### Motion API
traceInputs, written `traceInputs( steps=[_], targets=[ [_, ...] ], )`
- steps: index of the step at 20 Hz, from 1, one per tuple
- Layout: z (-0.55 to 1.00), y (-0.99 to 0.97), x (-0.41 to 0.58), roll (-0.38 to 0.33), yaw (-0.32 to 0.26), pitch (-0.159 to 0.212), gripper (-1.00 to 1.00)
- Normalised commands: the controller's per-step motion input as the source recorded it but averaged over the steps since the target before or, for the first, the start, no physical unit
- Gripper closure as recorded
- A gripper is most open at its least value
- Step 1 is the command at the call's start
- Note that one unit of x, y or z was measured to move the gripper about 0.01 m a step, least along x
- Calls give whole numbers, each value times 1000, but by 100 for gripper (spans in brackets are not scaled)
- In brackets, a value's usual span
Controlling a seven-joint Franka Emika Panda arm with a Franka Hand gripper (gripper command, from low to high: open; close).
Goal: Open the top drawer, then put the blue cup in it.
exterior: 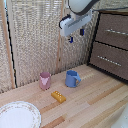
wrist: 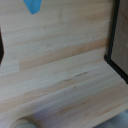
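On the light wooden counter [exterior: 95,100] we see the blue cup [exterior: 73,78] standing upright near the middle, its side handle turned toward the exterior view's right. Just beside it, toward the exterior view's left, stands a pink cup [exterior: 45,80], the two apart and not touching. A small yellow block [exterior: 58,96] with dots on its top lies flat in front of the gap between the cups, and a white plate [exterior: 19,116] with a patterned rim sits at the near corner on the exterior view's left. At the exterior view's right we see the dark brown dresser; its top drawer [exterior: 114,31] sits flush with the frame, closed, its slim silver bar handle [exterior: 115,32] running across the front, with a similar lower drawer [exterior: 108,60] beneath it. Our tool [exterior: 76,36] hangs high above the counter, well apart from the cups and to the exterior view's left of the dresser, holding nothing; we see two short dark fingers [exterior: 82,32] pointing downward with a gap between them, so it appears spread. Through the wrist view we see bare wood planks, a sliver of blue [wrist: 33,5] at one edge and the dresser's dark corner [wrist: 118,50] at another. A woven screen [exterior: 35,35] stands behind the counter.
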Motion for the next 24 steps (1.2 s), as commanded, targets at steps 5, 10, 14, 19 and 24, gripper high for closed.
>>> traceInputs(
  steps=[5, 10, 14, 19, 24],
  targets=[
    [-79, -300, 237, -375, 36, -79, -100],
    [-46, -316, 360, -374, 4, -62, -100],
    [-56, -306, 254, -375, 24, -53, -100],
    [-60, -303, 77, -375, 40, -2, -100],
    [-78, -309, -4, -375, 62, 0, -100]
  ],
)
